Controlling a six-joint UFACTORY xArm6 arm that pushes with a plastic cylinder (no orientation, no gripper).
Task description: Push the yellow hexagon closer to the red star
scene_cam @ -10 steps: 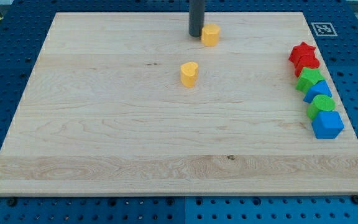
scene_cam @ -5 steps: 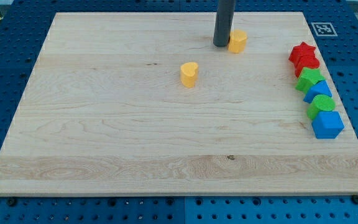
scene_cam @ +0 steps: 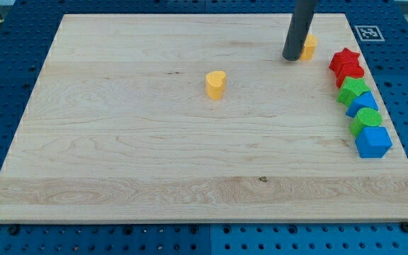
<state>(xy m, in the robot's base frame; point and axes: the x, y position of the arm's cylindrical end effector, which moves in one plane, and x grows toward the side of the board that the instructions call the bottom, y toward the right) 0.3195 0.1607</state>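
The yellow hexagon (scene_cam: 308, 47) sits near the top right of the wooden board, partly hidden behind my rod. My tip (scene_cam: 291, 58) touches the hexagon's left side. The red star (scene_cam: 345, 59) lies a short way to the hexagon's right, at the top of a column of blocks along the board's right edge.
A yellow heart-shaped block (scene_cam: 216, 83) lies near the board's middle. Below the red star in the column are a second red block (scene_cam: 353, 73), a green star (scene_cam: 353, 90), a blue block (scene_cam: 363, 103), a green block (scene_cam: 367, 119) and a blue block (scene_cam: 372, 142).
My tip has moved to the right, pushing the yellow hexagon along the top of the board towards the red star. The other blocks have not moved.
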